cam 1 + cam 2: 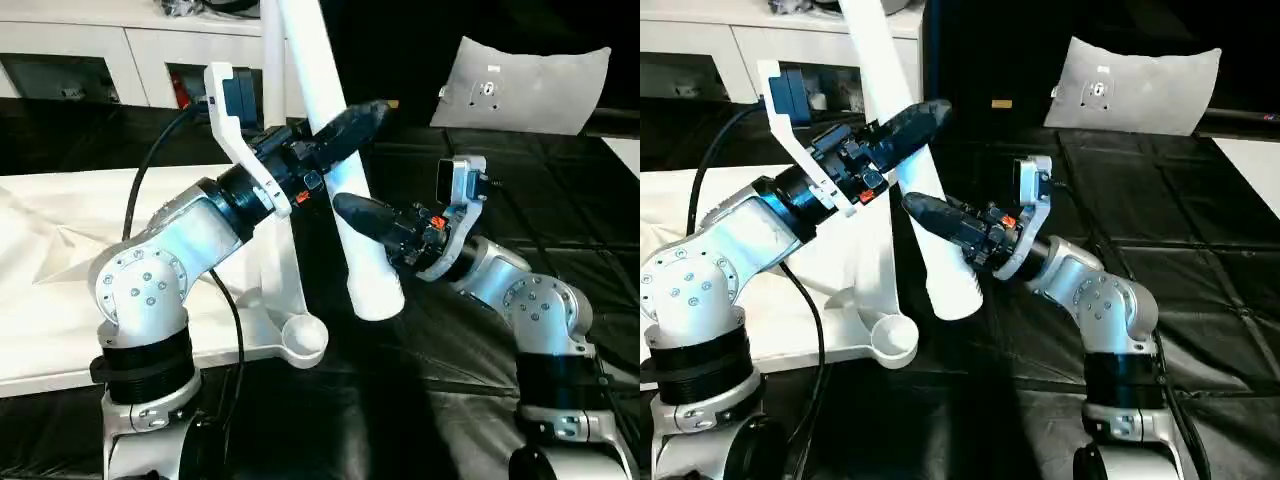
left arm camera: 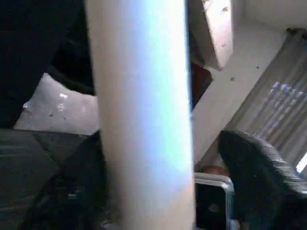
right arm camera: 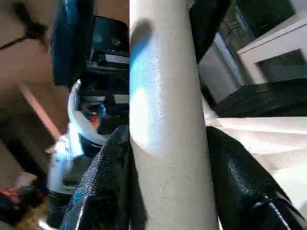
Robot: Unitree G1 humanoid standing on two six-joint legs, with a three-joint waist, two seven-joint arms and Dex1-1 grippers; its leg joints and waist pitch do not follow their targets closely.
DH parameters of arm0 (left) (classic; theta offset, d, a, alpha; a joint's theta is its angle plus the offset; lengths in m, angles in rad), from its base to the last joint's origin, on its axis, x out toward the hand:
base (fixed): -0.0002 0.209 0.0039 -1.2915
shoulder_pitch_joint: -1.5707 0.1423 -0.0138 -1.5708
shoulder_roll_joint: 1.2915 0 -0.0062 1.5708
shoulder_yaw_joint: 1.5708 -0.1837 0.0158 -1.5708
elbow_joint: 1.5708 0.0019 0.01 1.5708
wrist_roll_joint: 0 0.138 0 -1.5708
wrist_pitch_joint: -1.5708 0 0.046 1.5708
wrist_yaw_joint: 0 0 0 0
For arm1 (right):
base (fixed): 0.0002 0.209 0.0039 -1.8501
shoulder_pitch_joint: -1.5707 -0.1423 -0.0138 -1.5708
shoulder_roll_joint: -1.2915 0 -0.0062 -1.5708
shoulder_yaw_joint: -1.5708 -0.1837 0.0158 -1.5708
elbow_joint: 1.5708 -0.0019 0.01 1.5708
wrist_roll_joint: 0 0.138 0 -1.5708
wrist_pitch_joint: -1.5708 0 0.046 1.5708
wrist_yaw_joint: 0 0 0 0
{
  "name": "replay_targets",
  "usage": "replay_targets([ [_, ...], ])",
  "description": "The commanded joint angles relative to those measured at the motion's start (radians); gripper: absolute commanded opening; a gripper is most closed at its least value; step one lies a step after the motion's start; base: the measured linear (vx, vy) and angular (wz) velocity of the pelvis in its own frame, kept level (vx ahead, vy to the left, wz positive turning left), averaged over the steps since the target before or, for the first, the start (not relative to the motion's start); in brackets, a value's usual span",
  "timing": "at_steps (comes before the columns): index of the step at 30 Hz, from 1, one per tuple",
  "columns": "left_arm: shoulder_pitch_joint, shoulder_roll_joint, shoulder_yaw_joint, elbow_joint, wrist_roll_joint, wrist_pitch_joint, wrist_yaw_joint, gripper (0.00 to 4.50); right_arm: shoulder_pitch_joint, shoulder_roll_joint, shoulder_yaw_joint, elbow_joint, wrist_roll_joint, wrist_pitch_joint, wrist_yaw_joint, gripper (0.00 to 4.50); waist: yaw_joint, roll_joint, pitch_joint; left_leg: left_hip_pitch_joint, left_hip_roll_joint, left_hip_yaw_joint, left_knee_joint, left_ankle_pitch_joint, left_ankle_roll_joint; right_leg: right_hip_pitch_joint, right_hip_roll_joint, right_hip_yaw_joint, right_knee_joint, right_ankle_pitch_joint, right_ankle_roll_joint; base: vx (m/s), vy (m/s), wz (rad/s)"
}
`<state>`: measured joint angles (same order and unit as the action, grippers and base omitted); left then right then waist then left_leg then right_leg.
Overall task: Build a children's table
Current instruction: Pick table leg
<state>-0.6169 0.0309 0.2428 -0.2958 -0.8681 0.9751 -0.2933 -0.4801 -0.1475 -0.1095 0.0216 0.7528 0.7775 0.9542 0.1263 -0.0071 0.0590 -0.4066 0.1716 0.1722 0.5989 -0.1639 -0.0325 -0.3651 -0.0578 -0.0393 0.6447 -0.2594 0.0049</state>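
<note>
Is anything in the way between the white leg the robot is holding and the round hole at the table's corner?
Nothing visible blocks it. The leg hangs tilted above the black mat, with open space between its lower end and the corner socket.

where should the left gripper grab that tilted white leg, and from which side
Mid-shaft, just above the right gripper. The leg is a smooth round tube leaning steeply, so bring the left gripper in from the robot's left, fingers straddling its width square to its length.
</note>
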Motion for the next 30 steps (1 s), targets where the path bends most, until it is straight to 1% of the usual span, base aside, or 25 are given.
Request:
replay_targets([
  [1,0.009,0.006,-0.019,-0.006,0.024,-0.011,0.028,3.32,0.015,-0.005,0.043,-0.037,-0.073,-0.053,-0.037,1.83,0.002,0.004,-0.058,0.033,0.059,-0.026,-0.076,-0.137,-0.039,0.031,-0.083,0.041,-0.082,0.032,-0.164,0.0,0.0,0.0],
  [2,0.024,0.006,-0.032,-0.017,0.065,-0.039,0.059,3.12,0.025,0.015,0.077,-0.041,-0.165,-0.144,-0.107,1.83,0.0,0.005,-0.058,0.034,0.059,-0.027,-0.077,-0.149,-0.05,0.03,-0.084,0.042,-0.084,0.014,-0.155,0.0,0.0,0.0],
  [3,0.026,0.005,-0.034,-0.019,0.071,-0.043,0.065,3.12,0.026,0.019,0.081,-0.042,-0.177,-0.158,-0.117,1.83,-0.004,0.003,-0.055,0.032,0.06,-0.027,-0.081,-0.167,-0.064,0.027,-0.084,0.043,-0.087,-0.011,-0.141,0.0,0.0,0.0],
  [4,0.038,0.014,-0.061,-0.031,0.13,-0.072,0.1,3.02,0.033,0.04,0.101,-0.05,-0.24,-0.222,-0.177,1.83,-0.005,0.005,-0.056,0.036,0.06,-0.027,-0.082,-0.184,-0.069,0.024,-0.086,0.044,-0.09,-0.037,-0.133,0.0,0.0,0.0],
  [5,0.039,0.014,-0.062,-0.032,0.133,-0.073,0.102,2.99,0.034,0.041,0.102,-0.05,-0.243,-0.226,-0.181,1.83,-0.006,0.004,-0.056,0.035,0.061,-0.028,-0.083,-0.186,-0.071,0.025,-0.086,0.045,-0.09,-0.041,-0.127,0.0,0.0,0.0],
  [6,0.046,0.011,-0.078,-0.04,0.18,-0.105,0.135,2.99,0.044,0.052,0.122,-0.064,-0.27,-0.26,-0.198,1.83,-0.007,0.008,-0.055,0.035,0.06,-0.029,-0.085,-0.194,-0.071,0.024,-0.085,0.045,-0.092,-0.05,-0.123,0.0,0.0,0.0],
  [7,0.055,0.022,-0.117,-0.05,0.262,-0.154,0.171,2.84,0.058,0.066,0.151,-0.083,-0.31,-0.303,-0.225,1.83,-0.005,0.011,-0.053,0.037,0.065,-0.031,-0.086,-0.206,-0.072,0.019,-0.086,0.046,-0.096,-0.059,-0.112,0.0,0.0,0.0],
  [8,0.061,0.026,-0.137,-0.055,0.303,-0.179,0.19,2.65,0.068,0.073,0.171,-0.093,-0.335,-0.332,-0.238,1.83,-0.007,0.008,-0.054,0.036,0.066,-0.033,-0.089,-0.215,-0.076,0.022,-0.085,0.045,-0.094,-0.057,-0.1,0.0,0.0,0.0],
  [9,0.069,0.027,-0.159,-0.061,0.334,-0.2,0.2,2.55,0.079,0.083,0.19,-0.102,-0.355,-0.355,-0.25,1.83,-0.008,0.009,-0.056,0.035,0.065,-0.033,-0.088,-0.2,-0.077,0.024,-0.083,0.044,-0.091,-0.028,-0.095,0.0,0.0,0.0],
  [10,0.078,0.024,-0.178,-0.066,0.357,-0.222,0.206,2.55,0.09,0.087,0.217,-0.104,-0.395,-0.399,-0.27,1.83,-0.01,0.008,-0.056,0.034,0.063,-0.032,-0.088,-0.193,-0.075,0.025,-0.081,0.044,-0.089,-0.008,-0.095,0.0,0.0,0.0],
  [11,0.086,0.001,-0.176,-0.07,0.359,-0.231,0.227,2.56,0.098,0.095,0.235,-0.101,-0.423,-0.435,-0.287,1.83,-0.011,0.009,-0.057,0.032,0.063,-0.033,-0.085,-0.171,-0.076,0.024,-0.082,0.043,-0.084,0.037,-0.101,0.0,0.0,0.0],
  [12,0.095,-0.043,-0.159,-0.072,0.359,-0.244,0.273,2.5,0.107,0.105,0.26,-0.09,-0.47,-0.492,-0.313,1.83,-0.014,0.009,-0.061,0.032,0.064,-0.031,-0.082,-0.153,-0.077,0.026,-0.081,0.042,-0.08,0.093,-0.115,0.0,0.0,0.0],
  [13,0.098,-0.061,-0.15,-0.072,0.361,-0.251,0.294,2.5,0.109,0.108,0.267,-0.086,-0.483,-0.509,-0.32,1.83,-0.016,0.007,-0.06,0.029,0.063,-0.031,-0.08,-0.141,-0.075,0.028,-0.081,0.042,-0.078,0.127,-0.124,0.0,0.0,0.0],
  [14,0.103,-0.093,-0.14,-0.071,0.382,-0.279,0.338,2.23,0.114,0.117,0.282,-0.074,-0.51,-0.548,-0.334,1.83,-0.017,0.006,-0.062,0.029,0.059,-0.029,-0.078,-0.129,-0.063,0.032,-0.077,0.04,-0.077,0.163,-0.129,0.0,0.0,0.0],
  [15,0.109,-0.109,-0.142,-0.071,0.395,-0.297,0.356,2.18,0.117,0.123,0.292,-0.065,-0.53,-0.577,-0.348,1.83,-0.019,0.007,-0.061,0.028,0.06,-0.03,-0.078,-0.125,-0.057,0.032,-0.079,0.041,-0.075,0.177,-0.133,0.0,0.0,0.0],
  [17,0.121,-0.125,-0.15,-0.076,0.398,-0.306,0.366,2.11,0.121,0.131,0.3,-0.057,-0.548,-0.604,-0.365,1.83,-0.02,0.002,-0.057,0.028,0.059,-0.028,-0.079,-0.15,-0.04,0.031,-0.08,0.042,-0.082,0.147,-0.139,0.0,0.0,0.0],
  [18,0.125,-0.129,-0.152,-0.077,0.397,-0.307,0.367,1.99,0.122,0.133,0.301,-0.056,-0.55,-0.608,-0.368,1.83,-0.02,0.004,-0.056,0.028,0.059,-0.029,-0.08,-0.161,-0.036,0.031,-0.079,0.042,-0.083,0.124,-0.138,0.0,0.0,0.0],
  [21,0.135,-0.135,-0.162,-0.082,0.408,-0.315,0.378,1.89,0.125,0.139,0.303,-0.054,-0.551,-0.614,-0.374,1.82,-0.021,0.005,-0.055,0.029,0.061,-0.03,-0.081,-0.175,-0.032,0.03,-0.078,0.043,-0.084,0.098,-0.134,0.0,0.0,0.0],
  [23,0.156,-0.159,-0.168,-0.098,0.413,-0.321,0.394,1.85,0.127,0.143,0.315,-0.038,-0.57,-0.648,-0.387,1.82,-0.022,0.005,-0.053,0.028,0.063,-0.03,-0.083,-0.189,-0.035,0.028,-0.079,0.043,-0.086,0.082,-0.132,0.0,0.0,0.0],
  [26,0.165,-0.172,-0.171,-0.104,0.417,-0.324,0.402,1.82,0.126,0.146,0.321,-0.022,-0.586,-0.677,-0.396,1.82,-0.023,0.007,-0.053,0.03,0.062,-0.029,-0.082,-0.197,-0.036,0.026,-0.078,0.044,-0.087,0.075,-0.131,0.0,0.0,0.0],
  [27,0.167,-0.179,-0.168,-0.103,0.415,-0.326,0.407,1.82,0.126,0.147,0.321,-0.018,-0.588,-0.684,-0.398,1.82,-0.023,0.004,-0.053,0.03,0.062,-0.029,-0.082,-0.195,-0.036,0.027,-0.078,0.044,-0.087,0.078,-0.129,0.0,0.0,0.0],
  [28,0.168,-0.184,-0.165,-0.102,0.412,-0.329,0.413,1.82,0.127,0.149,0.321,-0.015,-0.59,-0.69,-0.399,1.82,-0.023,0.006,-0.053,0.029,0.063,-0.03,-0.082,-0.194,-0.037,0.027,-0.078,0.044,-0.086,0.081,-0.128,0.0,0.0,0.0],
  [30,0.169,-0.184,-0.163,-0.101,0.41,-0.332,0.418,1.81,0.127,0.148,0.324,-0.011,-0.591,-0.698,-0.402,1.82,-0.024,0.004,-0.054,0.029,0.062,-0.03,-0.081,-0.191,-0.034,0.027,-0.077,0.044,-0.085,0.093,-0.126,0.0,0.0,0.0],
])
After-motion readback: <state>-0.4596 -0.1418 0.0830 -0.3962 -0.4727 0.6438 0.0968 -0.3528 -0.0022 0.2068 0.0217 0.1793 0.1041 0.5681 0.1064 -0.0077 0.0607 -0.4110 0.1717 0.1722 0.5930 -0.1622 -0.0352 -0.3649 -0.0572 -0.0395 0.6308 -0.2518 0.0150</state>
